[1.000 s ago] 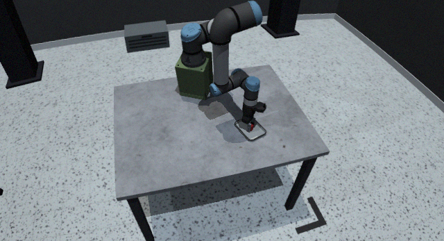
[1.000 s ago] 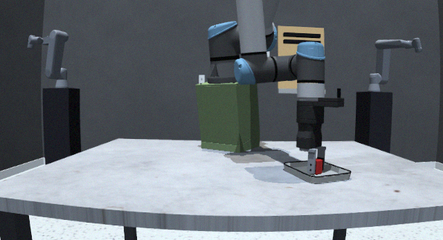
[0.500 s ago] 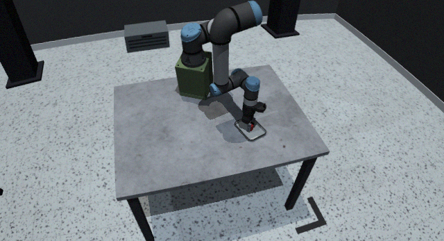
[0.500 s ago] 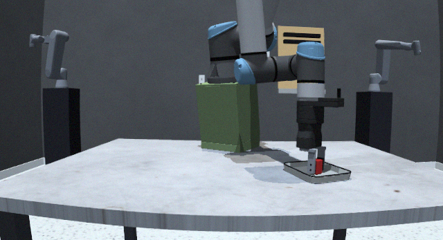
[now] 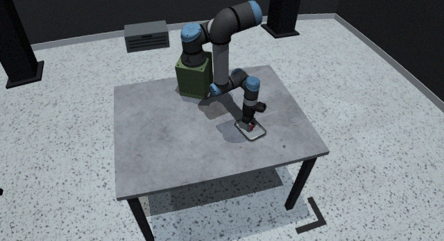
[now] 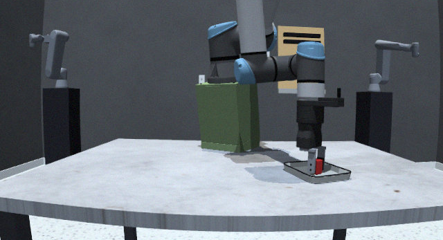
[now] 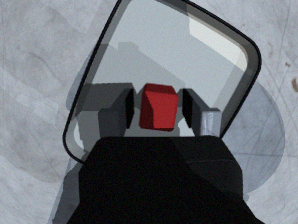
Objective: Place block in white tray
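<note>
The red block stands on the floor of the white tray, between my open fingers. In the wrist view there is a small gap on each side between the block and the fingers. My gripper points straight down into the tray. In the exterior view the block rests low in the tray, with the gripper around it. In the top view the block shows as a small red spot in the tray under the gripper.
A green pedestal carries the arm's base at the back of the grey table. The tray lies on the table's right half, some way in from the right edge.
</note>
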`<control>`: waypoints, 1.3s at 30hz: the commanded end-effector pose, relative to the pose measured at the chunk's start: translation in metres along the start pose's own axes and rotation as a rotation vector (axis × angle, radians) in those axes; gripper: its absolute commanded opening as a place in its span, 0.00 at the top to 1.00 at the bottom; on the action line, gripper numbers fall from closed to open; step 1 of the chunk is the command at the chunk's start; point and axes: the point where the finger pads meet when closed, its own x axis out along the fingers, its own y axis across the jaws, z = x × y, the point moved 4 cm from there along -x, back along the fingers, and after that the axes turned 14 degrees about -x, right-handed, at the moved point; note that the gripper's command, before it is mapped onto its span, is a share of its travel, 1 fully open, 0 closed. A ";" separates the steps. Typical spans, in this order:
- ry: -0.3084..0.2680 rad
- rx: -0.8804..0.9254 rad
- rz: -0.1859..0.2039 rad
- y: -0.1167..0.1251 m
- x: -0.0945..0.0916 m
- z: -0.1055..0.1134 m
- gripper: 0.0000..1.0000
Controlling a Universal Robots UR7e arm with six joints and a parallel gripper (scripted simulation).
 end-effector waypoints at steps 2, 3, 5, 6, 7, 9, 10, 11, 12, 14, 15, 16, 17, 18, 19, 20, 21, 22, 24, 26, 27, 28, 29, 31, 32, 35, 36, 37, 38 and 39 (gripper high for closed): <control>0.001 0.000 0.001 0.000 -0.005 0.000 0.14; 0.001 0.000 0.001 0.000 -0.007 0.000 0.14; 0.001 0.000 0.001 0.000 -0.012 0.000 0.14; 0.001 0.000 0.001 0.000 -0.014 0.000 0.14; 0.001 0.000 0.001 0.000 -0.017 0.000 0.14; 0.001 0.000 0.001 0.000 -0.023 0.000 0.14; 0.001 0.000 0.001 0.000 -0.027 0.000 0.14; 0.001 0.000 0.001 0.000 -0.027 0.000 0.14; 0.001 0.000 0.001 0.000 -0.027 0.000 0.14; 0.001 0.000 0.001 0.000 -0.034 0.000 0.14; 0.001 0.000 0.001 0.000 -0.037 0.000 0.14; 0.001 0.000 0.001 0.000 -0.041 0.000 0.14; 0.001 0.000 0.001 0.000 -0.044 0.000 0.14; 0.001 0.000 0.001 0.000 -0.047 0.000 0.14; 0.001 0.000 0.001 0.000 -0.050 0.000 0.14; 0.001 0.000 0.001 0.000 -0.053 0.000 0.14; 0.001 0.000 0.001 0.000 -0.056 0.000 0.14; 0.001 0.000 0.001 0.000 -0.058 0.000 0.14; 0.001 0.000 0.001 0.000 -0.062 0.000 0.14; 0.001 0.000 0.001 0.000 -0.064 0.000 0.14; 0.001 0.000 0.001 0.000 -0.065 0.000 0.14; 0.001 0.000 0.001 0.000 -0.065 0.000 0.14; 0.001 0.000 0.001 0.000 -0.065 0.000 0.14; 0.001 0.000 0.001 0.000 -0.066 0.000 0.14; 0.001 0.000 0.001 0.000 -0.067 0.000 0.14; 0.001 0.000 0.001 0.000 -0.067 0.000 0.14; 0.001 0.000 0.001 0.000 -0.067 0.000 0.14; 0.001 0.000 0.001 0.000 -0.067 0.000 0.14; 0.001 0.000 0.001 0.000 -0.067 0.000 0.14; 0.001 0.000 0.001 0.000 -0.067 0.000 0.14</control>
